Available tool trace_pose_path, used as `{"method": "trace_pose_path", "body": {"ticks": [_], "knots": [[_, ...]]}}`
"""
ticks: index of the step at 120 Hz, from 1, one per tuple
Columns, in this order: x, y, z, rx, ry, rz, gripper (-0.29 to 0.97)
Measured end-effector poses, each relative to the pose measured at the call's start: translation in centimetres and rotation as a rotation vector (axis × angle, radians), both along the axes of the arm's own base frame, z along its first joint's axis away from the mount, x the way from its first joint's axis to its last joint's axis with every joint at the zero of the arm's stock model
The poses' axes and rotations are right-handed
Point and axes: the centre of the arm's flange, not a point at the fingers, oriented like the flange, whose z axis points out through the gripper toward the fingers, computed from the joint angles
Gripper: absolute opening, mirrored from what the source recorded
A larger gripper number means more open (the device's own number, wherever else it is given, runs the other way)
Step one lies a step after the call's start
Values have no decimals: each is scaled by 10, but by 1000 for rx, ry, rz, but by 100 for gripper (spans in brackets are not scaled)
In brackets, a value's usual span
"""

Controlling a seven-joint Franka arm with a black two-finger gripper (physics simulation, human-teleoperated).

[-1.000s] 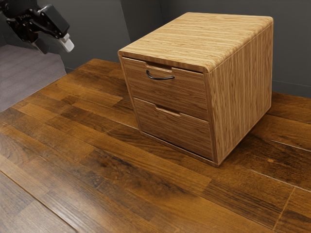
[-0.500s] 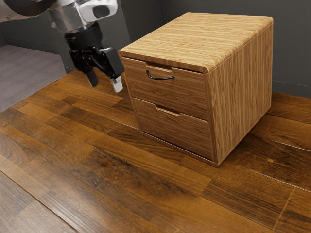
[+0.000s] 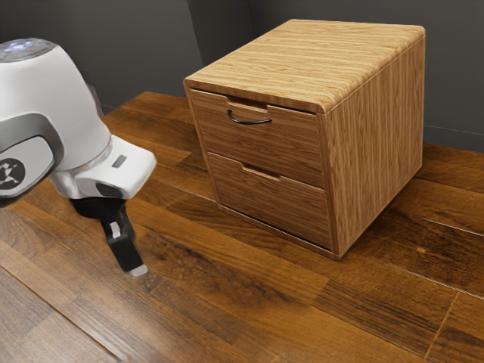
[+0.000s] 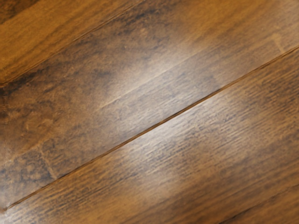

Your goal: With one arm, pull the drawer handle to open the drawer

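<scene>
Your gripper hangs low over the dark planks, pointing down, just clear of the wood; you cannot tell from here whether it is spread or pressed together. Straight under your hand the wrist view gives you bare planks with a dark seam running across them. The white arm bulks above the gripper at 11 o'clock. The cabinet stands well apart at 2 o'clock. Its top drawer sits flush with the front, the thin black handle untouched on its upper edge, and the lower drawer is beneath.
</scene>
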Motion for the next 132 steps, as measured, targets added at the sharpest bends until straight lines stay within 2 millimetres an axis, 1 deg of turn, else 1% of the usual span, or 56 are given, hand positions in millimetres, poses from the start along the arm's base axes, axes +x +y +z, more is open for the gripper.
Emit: {"method": "trace_pose_path", "body": {"ticks": [16,34,44,52,65,74,92,121,132], "knots": [[9,5,12,68,-100,-210,68],[20,4,24,134,-198,-360,68],[33,3,25,180,-232,-431,68],[46,2,26,208,-256,-482,68],[69,0,36,253,-305,-559,68],[77,-3,40,279,-328,-612,68],[102,-6,24,314,-345,-701,68],[141,-7,30,376,-429,-791,68],[150,-6,25,388,-435,-814,68]]}}
